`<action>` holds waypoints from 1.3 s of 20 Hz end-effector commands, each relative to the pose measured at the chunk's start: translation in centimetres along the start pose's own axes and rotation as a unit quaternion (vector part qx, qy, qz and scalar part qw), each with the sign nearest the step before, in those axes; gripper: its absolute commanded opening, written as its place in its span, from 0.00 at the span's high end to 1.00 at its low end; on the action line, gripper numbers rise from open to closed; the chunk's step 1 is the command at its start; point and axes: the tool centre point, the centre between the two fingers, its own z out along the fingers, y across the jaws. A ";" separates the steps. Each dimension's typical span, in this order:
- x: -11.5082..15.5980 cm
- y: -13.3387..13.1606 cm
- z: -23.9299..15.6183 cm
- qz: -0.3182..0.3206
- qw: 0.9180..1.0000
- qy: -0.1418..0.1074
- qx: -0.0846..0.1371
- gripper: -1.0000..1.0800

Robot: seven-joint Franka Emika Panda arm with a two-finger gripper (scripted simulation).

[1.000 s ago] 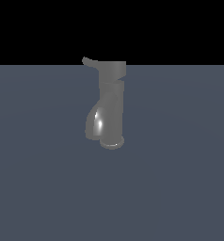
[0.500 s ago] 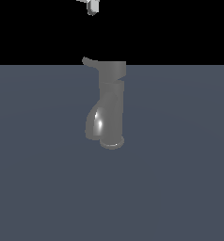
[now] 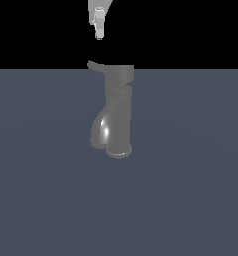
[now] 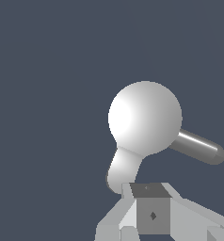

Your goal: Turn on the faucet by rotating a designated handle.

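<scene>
This is a bare simulated scene, not a real room. A flat slate-blue counter [image 3: 191, 200] runs to a straight edge against plain black. The glossy grey faucet [image 3: 118, 115] stands alone on it, smooth and textureless like the surface around it.

A grey glossy faucet [image 3: 118, 112] stands upright a little above the middle of the frame, on a flat slate-blue floor [image 3: 191, 190] that fills the lower three quarters of the picture. Its round base ring [image 3: 119, 149] sits on that surface, and the curved spout [image 3: 102, 131] bulges low toward the frame's left, catching a bright highlight. The wider cap [image 3: 120, 75] tops the column, right at the line where the floor meets the black background. The handle [image 3: 95, 65], thin and short, sticks out of the cap toward the left. Above it, at the top edge, the white gripper [image 3: 99, 31] hangs down, apart from the handle; I cannot tell how its jaws stand.
</scene>
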 end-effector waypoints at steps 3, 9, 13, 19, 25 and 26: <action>0.2 -1.8 1.9 0.057 0.998 0.003 0.000 1.00; 0.3 -3.9 4.2 0.124 0.992 0.008 0.001 1.00; 0.4 -4.8 5.5 0.156 0.988 0.010 0.002 1.00; 0.5 -5.7 6.6 0.186 0.982 0.012 0.003 1.00; 0.5 -5.9 6.9 0.194 0.981 0.013 0.003 1.00; 0.5 -5.9 6.9 0.194 0.981 0.013 0.003 1.00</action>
